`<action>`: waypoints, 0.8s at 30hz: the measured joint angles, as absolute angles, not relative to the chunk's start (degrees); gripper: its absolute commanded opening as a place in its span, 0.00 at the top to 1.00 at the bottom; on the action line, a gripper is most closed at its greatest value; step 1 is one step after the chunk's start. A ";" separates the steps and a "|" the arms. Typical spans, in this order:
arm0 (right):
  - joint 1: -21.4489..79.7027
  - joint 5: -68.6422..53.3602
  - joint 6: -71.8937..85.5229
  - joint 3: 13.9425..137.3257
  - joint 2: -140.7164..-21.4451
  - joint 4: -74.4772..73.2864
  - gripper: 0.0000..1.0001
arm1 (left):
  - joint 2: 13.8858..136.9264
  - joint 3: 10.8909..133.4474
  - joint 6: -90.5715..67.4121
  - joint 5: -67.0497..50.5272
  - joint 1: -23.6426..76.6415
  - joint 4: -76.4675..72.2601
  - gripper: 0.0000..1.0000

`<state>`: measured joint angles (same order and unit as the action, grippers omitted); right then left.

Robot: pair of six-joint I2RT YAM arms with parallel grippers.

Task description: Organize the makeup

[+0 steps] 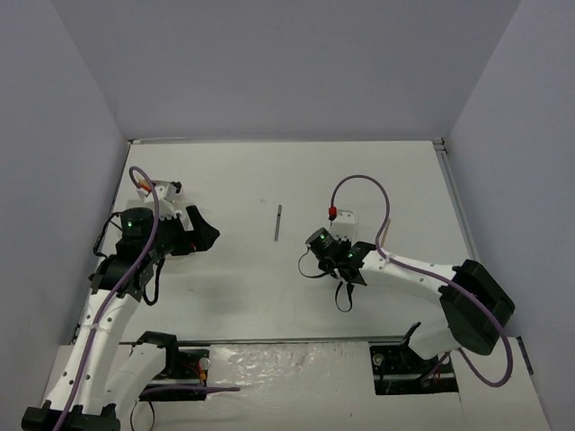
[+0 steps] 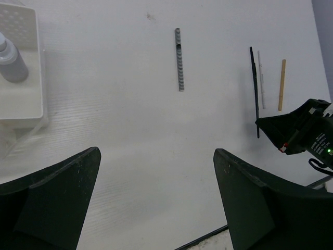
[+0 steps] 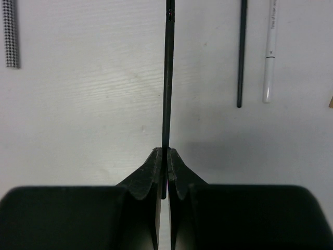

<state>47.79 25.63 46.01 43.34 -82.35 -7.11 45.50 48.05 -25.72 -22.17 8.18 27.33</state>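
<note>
Your right gripper (image 3: 165,153): matte black wedge fingers pinched tight on the near end of a thin black makeup pencil (image 3: 167,78), which runs straight ahead from the tips over the white, finely ribbed tabletop (image 3: 93,120). Parallel beside it and apart lie a second slim black stick (image 3: 241,52) and a glossy white pen (image 3: 269,52). A tan wooden stick (image 2: 281,85) lies just past the pen. On the other side, well off, is a houndstooth-patterned grey stick (image 3: 10,34). Your left gripper (image 2: 156,153) gapes wide and holds nothing. Near it, a white perforated plastic tray (image 2: 21,99) holds a small grey bottle (image 2: 10,62).

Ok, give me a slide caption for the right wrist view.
Right gripper pinching a thin black pencil, another black stick and white pen lying beside it.
</note>
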 measured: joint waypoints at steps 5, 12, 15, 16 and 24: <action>54.33 26.97 42.09 43.43 -76.54 -5.57 1.00 | 46.14 48.03 -30.41 -24.12 10.67 24.79 0.12; 62.43 25.96 32.83 40.43 -66.41 9.75 1.00 | 47.72 48.35 -37.62 -23.02 19.79 20.03 0.12; 64.72 24.99 28.66 38.75 -64.77 17.25 1.00 | 49.29 49.68 -39.41 -21.01 24.08 18.95 0.13; 65.47 24.62 27.37 38.40 -64.74 19.49 1.00 | 49.95 50.33 -39.85 -20.32 25.38 18.66 0.13; 68.37 21.67 20.68 37.69 -66.57 31.11 1.00 | 53.60 53.89 -41.40 -12.36 34.92 15.97 0.22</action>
